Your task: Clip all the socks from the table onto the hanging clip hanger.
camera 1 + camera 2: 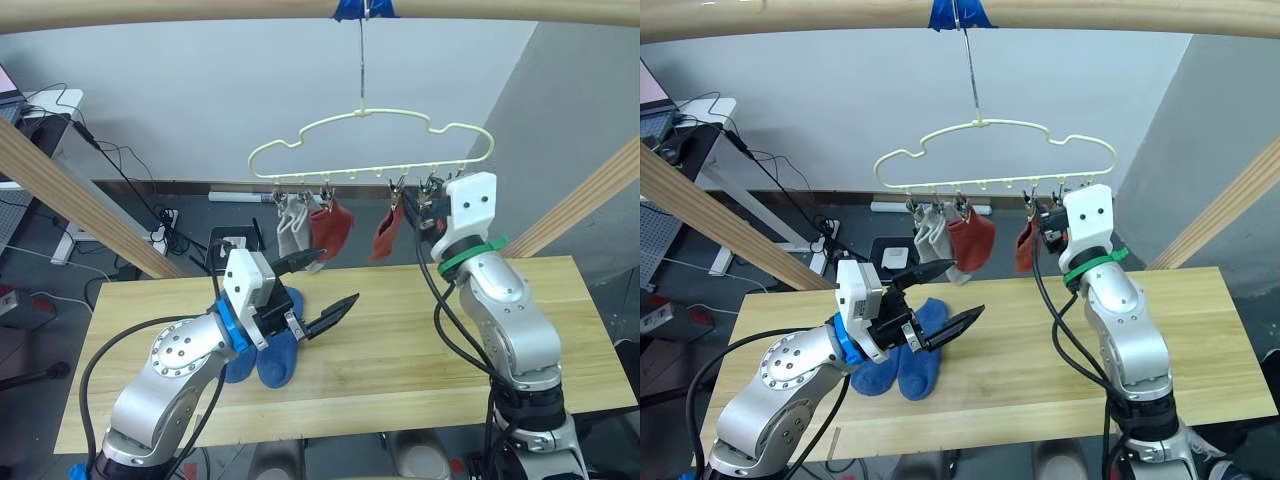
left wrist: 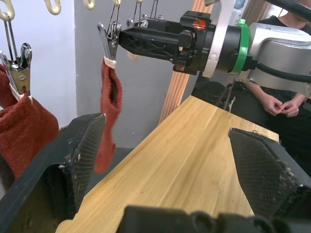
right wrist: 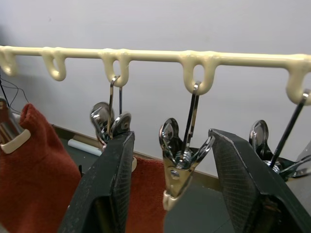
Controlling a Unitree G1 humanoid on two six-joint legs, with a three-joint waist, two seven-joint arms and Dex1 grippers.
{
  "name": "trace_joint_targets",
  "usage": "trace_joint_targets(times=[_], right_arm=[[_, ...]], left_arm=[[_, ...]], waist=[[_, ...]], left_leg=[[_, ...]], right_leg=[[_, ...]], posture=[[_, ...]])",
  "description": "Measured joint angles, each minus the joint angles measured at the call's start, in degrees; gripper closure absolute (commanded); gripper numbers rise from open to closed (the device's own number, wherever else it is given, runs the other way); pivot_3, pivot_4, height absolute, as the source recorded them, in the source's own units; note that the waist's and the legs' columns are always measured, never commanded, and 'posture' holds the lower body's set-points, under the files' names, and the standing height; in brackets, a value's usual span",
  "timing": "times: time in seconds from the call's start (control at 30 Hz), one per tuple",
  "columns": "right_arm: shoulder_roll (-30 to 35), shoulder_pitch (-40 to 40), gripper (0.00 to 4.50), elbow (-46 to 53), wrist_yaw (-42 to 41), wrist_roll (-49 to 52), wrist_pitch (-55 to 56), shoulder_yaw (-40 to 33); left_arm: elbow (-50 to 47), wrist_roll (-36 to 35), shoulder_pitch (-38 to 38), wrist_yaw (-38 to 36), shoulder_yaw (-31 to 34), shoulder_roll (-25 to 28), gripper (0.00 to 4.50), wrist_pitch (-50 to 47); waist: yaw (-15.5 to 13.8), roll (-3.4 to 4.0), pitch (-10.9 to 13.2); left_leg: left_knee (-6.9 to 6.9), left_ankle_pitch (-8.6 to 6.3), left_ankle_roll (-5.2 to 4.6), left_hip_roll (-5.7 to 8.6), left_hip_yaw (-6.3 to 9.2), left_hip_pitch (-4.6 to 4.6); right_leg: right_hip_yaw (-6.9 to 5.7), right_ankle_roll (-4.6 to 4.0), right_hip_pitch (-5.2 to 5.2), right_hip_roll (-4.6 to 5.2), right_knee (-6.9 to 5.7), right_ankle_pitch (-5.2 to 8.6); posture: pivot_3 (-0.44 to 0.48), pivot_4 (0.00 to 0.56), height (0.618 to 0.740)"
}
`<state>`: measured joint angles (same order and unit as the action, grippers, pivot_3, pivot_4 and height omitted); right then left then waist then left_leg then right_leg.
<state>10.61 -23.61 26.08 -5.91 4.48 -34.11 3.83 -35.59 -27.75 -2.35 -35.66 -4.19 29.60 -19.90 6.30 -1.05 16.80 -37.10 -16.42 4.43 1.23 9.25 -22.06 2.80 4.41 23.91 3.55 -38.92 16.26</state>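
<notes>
No legible writing — right claw (image 3: 170, 189) around an empty clip (image 3: 181, 160)

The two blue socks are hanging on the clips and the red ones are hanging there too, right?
Not quite. The red socks do hang from the clip hanger, but the two blue socks lie on the table, under the left pincer. The right eye view shows this. The right pincer is up at an empty clip.

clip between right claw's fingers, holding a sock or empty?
Empty: the clip hangs bare between the right claw fingers.
</notes>
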Motion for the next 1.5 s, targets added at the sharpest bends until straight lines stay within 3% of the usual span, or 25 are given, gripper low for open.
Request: trace_joint_targets(times=[0.33, 0.43, 0.57, 1.0, 1.1, 1.27, 1.5], right_arm=[[-3.5, -1.3, 1.96, -3.0, 0.9, -0.5, 1.0, -0.2], [-4.1, -1.9, 2.60, -3.6, 1.0, -0.5, 1.2, -0.3], [-4.3, -1.9, 3.88, -3.8, 1.0, -0.6, 1.2, -0.3], [-4.3, -2.0, 3.88, -3.8, 1.0, -1.0, 1.2, -0.3], [-4.3, -2.0, 3.08, -3.8, 1.0, -1.0, 1.2, -0.3], [-4.5, -2.1, 1.31, -3.8, 1.0, -1.0, 1.3, -0.4], [-5.1, -2.5, 1.31, -3.8, 1.1, -1.1, 1.3, -0.3]], left_arm=[[-0.1, 0.2, 0.0, 0.1, -0.1, 0.0, 0.00, 0.0], [-0.1, 0.2, 0.0, 0.1, -0.1, -0.1, 0.00, 0.0], [-0.1, 0.4, 0.2, 0.1, -0.2, -0.1, 0.00, 0.0], [-0.1, 1.4, 0.5, 0.0, -0.5, -0.5, 0.00, 0.3], [-0.1, 1.5, 0.6, 0.0, -0.5, -0.5, 0.00, 0.3], [-0.1, 1.5, 0.9, 0.0, -0.5, -0.5, 0.00, 0.3], [-0.1, 1.5, 1.1, -0.1, -0.5, -0.5, 0.00, 0.4]], waist=[[0.0, 0.00, 0.0], [0.0, 0.00, 0.0], [0.0, 0.00, 0.0], [0.1, 0.00, 0.0], [0.1, 0.00, 0.0], [0.1, 0.00, 0.0], [0.1, 0.00, 0.0]], left_leg=[[0.00, 0.00, 0.00, 0.00, -0.01, -0.01], [0.01, 0.00, 0.00, 0.00, -0.02, -0.01], [0.01, 0.00, 0.00, 0.00, -0.03, -0.03], [0.02, 0.00, 0.00, 0.00, -0.04, -0.04], [0.01, 0.00, 0.00, 0.00, -0.04, -0.04], [0.02, 0.00, 0.00, 0.00, -0.04, -0.04], [0.02, 0.00, 0.00, 0.00, -0.05, -0.04]], right_leg=[[0.02, 0.00, 0.03, 0.00, -0.02, 0.00], [0.02, 0.00, 0.04, 0.00, -0.02, 0.00], [0.04, 0.00, 0.07, 0.00, -0.02, 0.00], [0.06, 0.00, 0.09, 0.00, -0.03, 0.00], [0.06, -0.01, 0.09, 0.00, -0.03, 0.00], [0.06, 0.00, 0.09, 0.00, -0.03, 0.00], [0.07, -0.01, 0.10, 0.00, -0.03, 0.00]], posture=[[-0.129, 0.297, 0.740], [-0.129, 0.297, 0.740], [-0.131, 0.298, 0.740], [-0.132, 0.297, 0.740], [-0.131, 0.297, 0.740], [-0.132, 0.295, 0.740], [-0.131, 0.294, 0.740]])
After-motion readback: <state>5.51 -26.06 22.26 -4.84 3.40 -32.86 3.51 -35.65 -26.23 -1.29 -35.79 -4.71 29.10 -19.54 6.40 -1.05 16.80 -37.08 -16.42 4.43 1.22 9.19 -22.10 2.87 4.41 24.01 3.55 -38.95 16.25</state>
